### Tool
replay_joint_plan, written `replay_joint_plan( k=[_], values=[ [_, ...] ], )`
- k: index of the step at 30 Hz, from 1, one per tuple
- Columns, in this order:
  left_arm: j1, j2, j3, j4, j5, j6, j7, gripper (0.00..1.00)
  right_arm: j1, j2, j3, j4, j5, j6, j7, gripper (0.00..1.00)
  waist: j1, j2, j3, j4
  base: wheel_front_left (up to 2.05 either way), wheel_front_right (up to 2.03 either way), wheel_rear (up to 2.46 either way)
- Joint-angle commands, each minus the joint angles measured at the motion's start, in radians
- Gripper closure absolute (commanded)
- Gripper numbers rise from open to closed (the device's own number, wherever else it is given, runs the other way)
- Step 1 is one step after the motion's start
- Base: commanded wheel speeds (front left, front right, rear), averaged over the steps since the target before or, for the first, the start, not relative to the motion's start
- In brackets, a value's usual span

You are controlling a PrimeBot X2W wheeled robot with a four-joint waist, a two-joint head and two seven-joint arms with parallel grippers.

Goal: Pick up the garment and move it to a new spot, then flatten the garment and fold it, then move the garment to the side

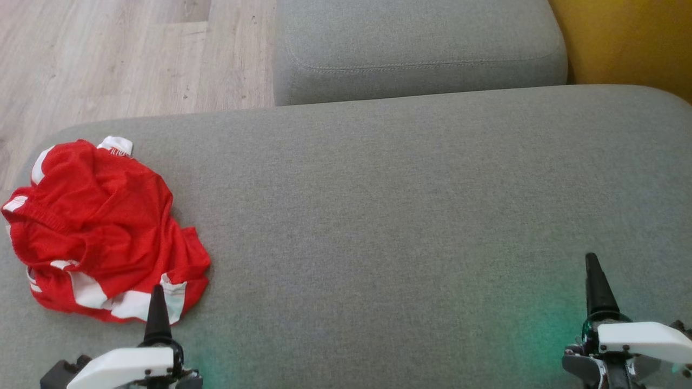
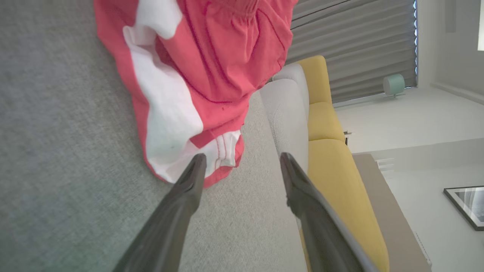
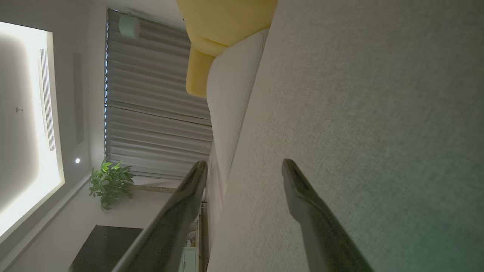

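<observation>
The garment is a red piece with white trim, lying crumpled at the left end of the grey sofa seat. My left gripper sits at the garment's near right corner, and in the left wrist view its jaws stand open with nothing between them, one fingertip just at the white hem of the garment. My right gripper rests far to the right over bare cushion; it is open and empty in the right wrist view.
A second grey cushion lies behind the seat, with a yellow cushion at the far right. Wooden floor shows at the upper left, beyond the seat's rounded left edge.
</observation>
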Motion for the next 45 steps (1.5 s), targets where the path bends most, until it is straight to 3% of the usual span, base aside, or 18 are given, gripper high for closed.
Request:
replay_joint_plan(
  k=[1,45],
  values=[
    [-0.025,0.006,-0.001,-0.047,0.042,0.011,-0.012,0.0,-0.029,-0.004,0.007,-0.045,-0.041,0.0,-0.012,0.0,0.0,-0.0001,-0.001,0.001,0.0,0.0,0.0],
    [0.007,0.009,-0.167,-0.171,0.641,0.19,-0.142,0.0,0.01,-0.007,0.103,-0.13,-0.599,0.0,-0.141,0.0,-0.0001,-0.0001,-0.031,0.024,0.0,0.0,0.0]
  ],
)
